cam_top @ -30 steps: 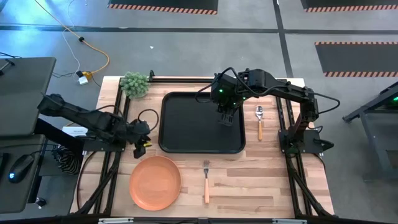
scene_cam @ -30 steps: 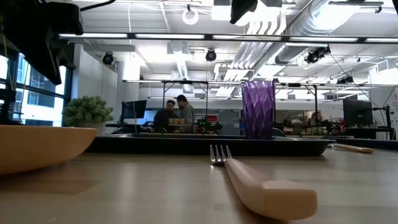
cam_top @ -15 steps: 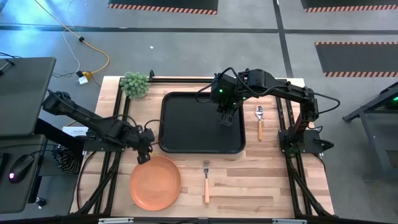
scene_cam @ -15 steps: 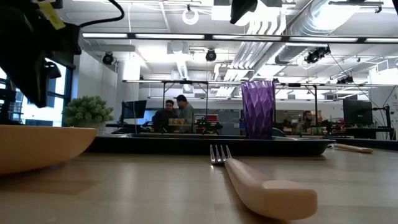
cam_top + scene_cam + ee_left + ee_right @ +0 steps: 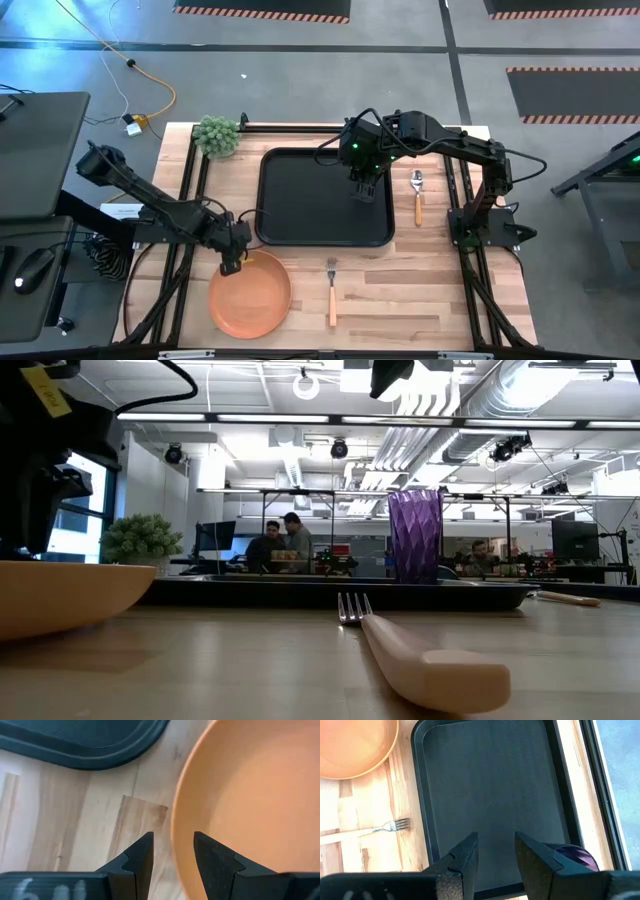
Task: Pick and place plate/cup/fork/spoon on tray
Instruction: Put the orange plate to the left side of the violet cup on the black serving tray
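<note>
The orange plate [image 5: 250, 295] lies on the wooden table near its near left edge. My left gripper [image 5: 232, 264] is open at the plate's far left rim [image 5: 176, 832], one finger over the bare table and one over the plate's inside; whether they touch it, I cannot tell. The black tray [image 5: 300, 200] lies at the table's middle. The purple cup [image 5: 415, 535] stands upright on its right part. My right gripper [image 5: 362, 190] hangs open above the tray, and the cup [image 5: 576, 856] shows beside one finger. The fork [image 5: 332, 290] lies near the tray, the spoon [image 5: 418, 195] to the tray's right.
A small green plant [image 5: 217, 135] stands at the table's far left corner. Black frame rails run along the left [image 5: 190, 200] and right [image 5: 455, 200] sides of the table. People sit in the room behind the table [image 5: 280, 540].
My left gripper has gone toward the table's near edge and down, from beside the tray's left edge to the plate's far left rim. The plate, cup, fork and spoon have kept their places.
</note>
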{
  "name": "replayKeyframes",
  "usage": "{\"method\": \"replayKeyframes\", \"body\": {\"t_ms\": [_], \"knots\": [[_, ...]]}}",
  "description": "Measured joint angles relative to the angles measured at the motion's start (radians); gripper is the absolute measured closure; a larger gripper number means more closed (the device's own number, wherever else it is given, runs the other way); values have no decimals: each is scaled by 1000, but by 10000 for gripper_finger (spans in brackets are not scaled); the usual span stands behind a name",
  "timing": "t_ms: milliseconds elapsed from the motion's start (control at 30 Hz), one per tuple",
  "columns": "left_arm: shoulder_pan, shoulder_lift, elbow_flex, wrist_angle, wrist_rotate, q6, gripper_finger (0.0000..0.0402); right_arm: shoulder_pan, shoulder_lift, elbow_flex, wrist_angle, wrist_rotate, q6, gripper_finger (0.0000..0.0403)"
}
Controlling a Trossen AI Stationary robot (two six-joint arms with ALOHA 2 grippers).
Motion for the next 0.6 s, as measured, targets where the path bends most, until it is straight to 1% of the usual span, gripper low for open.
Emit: {"method": "replayKeyframes", "body": {"t_ms": [167,600], "knots": [[-19,36,0,10,0,-10,273,0,0,0,0,0,-1,283],[-19,126,0,47,16,-27,273,0,0,0,0,0,-5,283]]}}
